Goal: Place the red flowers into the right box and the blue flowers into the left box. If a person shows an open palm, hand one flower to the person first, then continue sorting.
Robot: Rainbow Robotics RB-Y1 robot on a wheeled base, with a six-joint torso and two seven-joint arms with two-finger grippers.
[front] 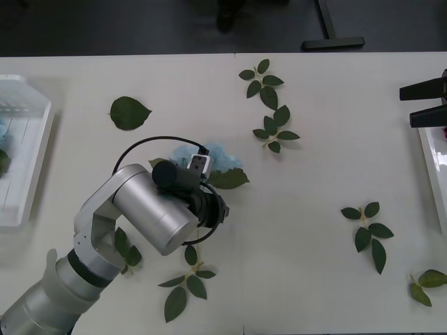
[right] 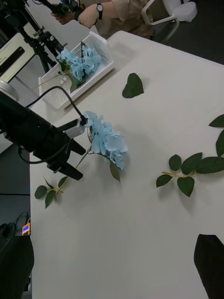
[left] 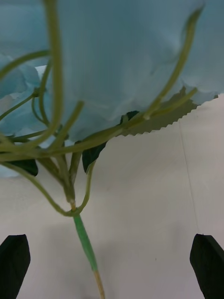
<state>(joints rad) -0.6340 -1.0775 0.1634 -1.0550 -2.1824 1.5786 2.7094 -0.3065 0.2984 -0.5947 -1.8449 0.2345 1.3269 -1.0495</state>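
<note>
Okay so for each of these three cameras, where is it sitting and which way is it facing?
Front view: above the arms, looking down at the table; the left arm covers a blue flower.
Right wrist view: on the right arm, looking across at the left claw beside that flower, left box beyond.
Left wrist view: just above the flower's stem, open fingertips at the corners.
All three share this flower.
</note>
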